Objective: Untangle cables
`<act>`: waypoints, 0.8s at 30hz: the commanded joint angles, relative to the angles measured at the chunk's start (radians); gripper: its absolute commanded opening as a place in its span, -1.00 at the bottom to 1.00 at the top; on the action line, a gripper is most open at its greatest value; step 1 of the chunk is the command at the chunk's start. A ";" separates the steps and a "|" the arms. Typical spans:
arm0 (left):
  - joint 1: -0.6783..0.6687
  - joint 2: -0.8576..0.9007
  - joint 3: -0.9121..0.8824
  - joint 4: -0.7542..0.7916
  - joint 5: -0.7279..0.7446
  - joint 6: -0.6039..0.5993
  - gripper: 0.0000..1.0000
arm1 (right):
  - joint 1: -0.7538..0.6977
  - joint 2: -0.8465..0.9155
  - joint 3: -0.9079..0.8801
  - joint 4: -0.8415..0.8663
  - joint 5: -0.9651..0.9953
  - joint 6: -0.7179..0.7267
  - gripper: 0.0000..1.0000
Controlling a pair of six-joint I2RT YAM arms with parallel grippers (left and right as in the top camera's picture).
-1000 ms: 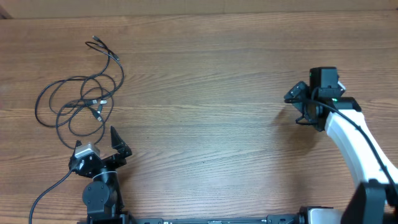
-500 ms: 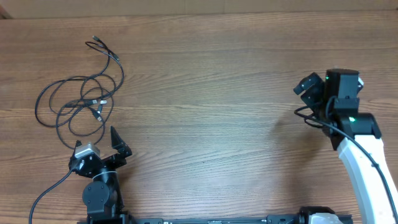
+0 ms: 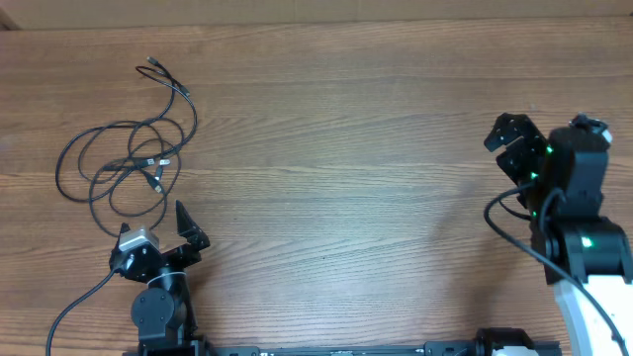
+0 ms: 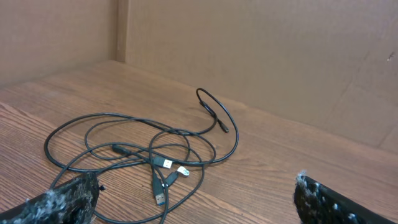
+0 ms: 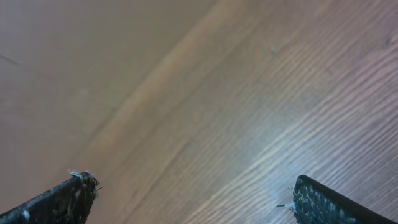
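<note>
The cables lie in a loose tangle of thin black loops on the wooden table at the far left, with one end trailing up to a plug. In the left wrist view the cables cross each other just ahead, their silvery plug ends gathered in the middle. My left gripper stands open just in front of the tangle, nothing between its fingers. My right gripper is open and empty far off at the right, over bare wood.
A thicker black cable runs from the left gripper to the table's near edge. A brown board wall stands along the far side of the table.
My right arm has swung to the right and up, its gripper turning and still open. The left arm and the cables have not moved.
</note>
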 commanded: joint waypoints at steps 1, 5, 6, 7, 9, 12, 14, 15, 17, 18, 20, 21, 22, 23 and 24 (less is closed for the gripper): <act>0.001 -0.009 -0.004 0.000 0.011 0.026 0.99 | -0.003 -0.103 -0.006 0.005 0.001 -0.007 1.00; 0.001 -0.009 -0.004 0.000 0.011 0.026 0.99 | -0.003 -0.224 -0.006 0.003 0.001 -0.007 1.00; 0.001 -0.009 -0.004 0.000 0.011 0.026 0.99 | -0.003 -0.254 -0.006 0.003 0.001 -0.007 1.00; 0.001 -0.009 -0.004 0.000 0.011 0.026 0.99 | -0.003 -0.296 -0.006 0.002 0.001 -0.007 1.00; 0.001 -0.009 -0.004 0.000 0.011 0.026 0.99 | -0.003 -0.342 -0.006 0.002 0.001 -0.007 1.00; 0.001 -0.009 -0.004 0.000 0.011 0.026 0.98 | -0.003 -0.414 -0.006 0.002 0.001 -0.007 1.00; 0.001 -0.009 -0.004 0.000 0.011 0.026 0.99 | -0.003 -0.441 -0.006 0.001 0.001 -0.007 1.00; 0.001 -0.009 -0.004 0.000 0.011 0.026 0.99 | -0.003 -0.455 -0.006 0.001 0.001 -0.006 1.00; 0.001 -0.009 -0.004 0.000 0.011 0.026 0.99 | -0.003 -0.464 -0.006 0.002 0.001 -0.007 1.00; 0.001 -0.009 -0.004 0.000 0.011 0.026 0.99 | -0.003 -0.463 -0.006 0.001 0.001 -0.007 1.00; 0.001 -0.009 -0.004 0.000 0.011 0.026 0.99 | -0.003 -0.459 -0.006 -0.010 0.001 -0.006 1.00; 0.001 -0.009 -0.004 0.000 0.011 0.026 0.99 | -0.003 -0.458 -0.006 -0.020 0.001 -0.007 1.00; 0.001 -0.009 -0.004 0.000 0.010 0.026 0.99 | -0.003 -0.458 -0.006 -0.032 0.001 -0.006 1.00; 0.001 -0.009 -0.004 0.000 0.011 0.026 0.99 | -0.003 -0.458 -0.006 -0.054 0.001 -0.006 1.00; 0.001 -0.009 -0.004 0.000 0.011 0.026 0.99 | -0.003 -0.458 -0.006 -0.069 0.001 -0.007 1.00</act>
